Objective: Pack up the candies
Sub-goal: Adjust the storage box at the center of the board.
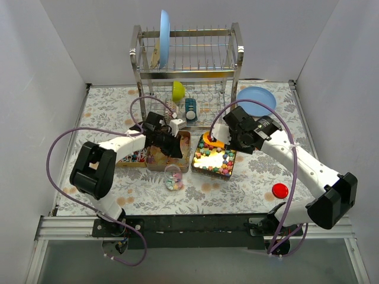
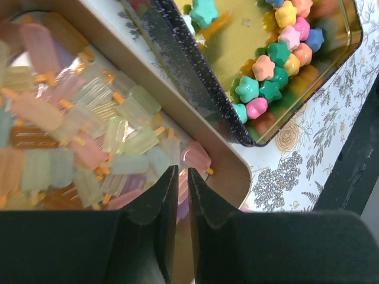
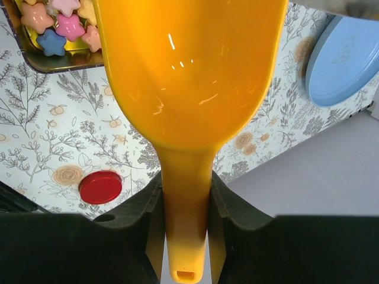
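Pale popsicle-shaped candies (image 2: 89, 118) fill a tan tin (image 2: 237, 171). Bright star-shaped candies (image 2: 272, 65) lie in a dark tin with a gold floor (image 2: 177, 65) beside it. In the top view the star candies (image 1: 216, 160) sit at centre, the pale ones (image 1: 159, 158) to their left. My left gripper (image 2: 182, 171) hovers low over the tan tin's corner, its jaws closed to a thin slit with nothing clearly between them; it also shows in the top view (image 1: 176, 149). My right gripper (image 3: 185, 177) is shut on the handle of the orange-yellow scoop (image 3: 189, 71), held above the star tin's far edge (image 1: 211, 141).
A small clear jar (image 1: 173, 177) with mixed candies lies in front of the tins. A third tin (image 1: 131, 157) with red, white and blue candies is at left. The red lid (image 1: 280, 190) lies at front right. A blue plate (image 1: 256, 100) and a dish rack (image 1: 186, 65) stand behind.
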You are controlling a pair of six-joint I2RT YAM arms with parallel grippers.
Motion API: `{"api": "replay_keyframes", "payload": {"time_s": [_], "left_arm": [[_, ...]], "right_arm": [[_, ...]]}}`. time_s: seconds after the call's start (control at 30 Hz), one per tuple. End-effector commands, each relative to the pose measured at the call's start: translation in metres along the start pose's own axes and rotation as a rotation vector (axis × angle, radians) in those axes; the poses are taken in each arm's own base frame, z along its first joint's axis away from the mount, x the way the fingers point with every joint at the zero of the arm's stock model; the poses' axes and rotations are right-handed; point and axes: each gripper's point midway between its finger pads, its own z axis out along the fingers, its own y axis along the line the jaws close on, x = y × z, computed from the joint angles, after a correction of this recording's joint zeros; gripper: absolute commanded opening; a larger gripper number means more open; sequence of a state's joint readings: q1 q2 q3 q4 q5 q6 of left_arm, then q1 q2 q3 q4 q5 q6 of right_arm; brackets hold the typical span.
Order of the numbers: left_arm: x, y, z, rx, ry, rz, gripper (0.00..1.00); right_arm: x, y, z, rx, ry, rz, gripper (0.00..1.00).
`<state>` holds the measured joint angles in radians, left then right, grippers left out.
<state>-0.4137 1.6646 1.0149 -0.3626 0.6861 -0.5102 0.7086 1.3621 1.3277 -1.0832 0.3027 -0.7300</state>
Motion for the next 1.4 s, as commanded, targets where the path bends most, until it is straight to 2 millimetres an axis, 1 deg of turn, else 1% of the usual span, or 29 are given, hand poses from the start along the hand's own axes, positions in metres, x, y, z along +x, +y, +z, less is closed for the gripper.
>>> {"api": "replay_keyframes", "payload": {"time_s": [0.0,0.07,0.1,0.2,0.27,0.3,0.37,0.4,0.47,0.5,0.57,0.63,0.67,0.73,0.77,0.83,0.9,0.97,1.0,1.07,1.1,1.13,1.17,1.2,1.23,1.27,1.3,1.33,1.37], "left_arm": [[-0.025,-0.007,0.018,0.01,-0.025,0.1,0.12],[-0.034,-0.009,0.024,0.018,-0.031,0.119,0.13],[-0.033,-0.011,0.031,0.028,-0.017,0.123,0.13],[-0.038,-0.016,0.044,0.054,-0.003,0.14,0.14],[-0.04,-0.02,0.05,0.067,0.002,0.15,0.14],[-0.043,-0.027,0.054,0.086,0.002,0.169,0.15],[-0.041,-0.032,0.06,0.1,0.016,0.181,0.15],[-0.043,-0.041,0.064,0.118,0.016,0.198,0.15],[-0.041,-0.048,0.07,0.142,0.028,0.209,0.15],[-0.044,-0.057,0.074,0.159,0.027,0.237,0.15],[-0.044,-0.071,0.082,0.191,0.041,0.266,0.15],[-0.048,-0.077,0.084,0.203,0.038,0.273,0.15],[-0.049,-0.083,0.085,0.219,0.039,0.28,0.15],[-0.052,-0.09,0.084,0.236,0.032,0.279,0.15],[-0.054,-0.098,0.082,0.261,0.028,0.286,0.15],[-0.055,-0.105,0.08,0.274,0.024,0.286,0.16],[-0.058,-0.113,0.074,0.286,0.013,0.286,0.18],[-0.06,-0.115,0.068,0.273,0.008,0.28,0.2],[-0.066,-0.114,0.062,0.241,-0.005,0.291,0.25],[-0.063,-0.111,0.052,0.191,0.016,0.288,0.36],[-0.068,-0.108,0.041,0.141,0.004,0.305,0.43],[-0.061,-0.106,0.034,0.117,0.033,0.294,0.55],[-0.061,-0.102,0.025,0.094,0.03,0.286,0.6],[-0.057,-0.099,0.018,0.074,0.037,0.277,0.64],[-0.058,-0.101,0.003,0.061,0.026,0.267,0.69],[-0.059,-0.092,-0.008,0.038,0.013,0.233,0.71],[-0.056,-0.088,-0.015,0.027,0.008,0.178,0.72],[-0.062,-0.094,-0.03,0.055,-0.032,0.149,0.72],[-0.07,-0.079,-0.046,0.05,-0.077,0.079,0.72]], "right_arm": [[0.001,-0.007,-0.003,0.031,-0.052,0.072,0.01],[0.004,-0.006,-0.001,0.025,-0.044,0.079,0.01],[0.007,-0.006,-0.001,0.026,-0.044,0.087,0.01],[0.011,-0.006,0.001,0.022,-0.04,0.1,0.01],[0.013,-0.004,0.002,0.016,-0.036,0.102,0.01],[0.014,-0.004,0.003,0.015,-0.033,0.101,0.01],[0.015,-0.004,0.004,0.014,-0.029,0.1,0.01],[0.015,-0.005,0.003,0.02,-0.031,0.102,0.01],[0.015,-0.006,0.004,0.02,-0.027,0.102,0.01],[0.016,-0.006,0.005,0.018,-0.025,0.103,0.01],[0.016,-0.007,0.006,0.018,-0.02,0.103,0.01],[0.016,-0.007,0.007,0.016,-0.02,0.1,0.01],[0.016,-0.007,0.007,0.016,-0.02,0.098,0.01],[0.016,-0.007,0.007,0.018,-0.02,0.099,0.01],[0.017,-0.007,0.007,0.017,-0.017,0.099,0.01],[0.018,-0.006,0.008,0.014,-0.015,0.099,0.01],[0.02,-0.005,0.008,0.015,-0.008,0.095,0.01],[0.023,-0.005,0.009,0.014,-0.003,0.097,0.01],[0.023,-0.004,0.01,0.011,-0.001,0.097,0.01],[0.027,-0.001,0.011,0.005,0.006,0.092,0.01],[0.028,0.0,0.011,0.008,0.005,0.081,0.01],[0.03,0.001,0.013,0.015,-0.003,0.073,0.01],[0.031,0.002,0.014,0.019,-0.007,0.061,0.01],[0.031,0.002,0.015,0.025,-0.011,0.042,0.01],[0.028,-0.002,0.014,0.055,-0.038,0.037,0.01],[0.029,0.001,0.018,0.053,-0.041,0.025,0.01],[0.028,0.001,0.018,0.058,-0.055,0.018,0.01],[0.023,0.003,0.015,0.049,-0.099,-0.004,0.01],[0.017,0.001,0.015,0.06,-0.133,-0.007,0.01]]}}
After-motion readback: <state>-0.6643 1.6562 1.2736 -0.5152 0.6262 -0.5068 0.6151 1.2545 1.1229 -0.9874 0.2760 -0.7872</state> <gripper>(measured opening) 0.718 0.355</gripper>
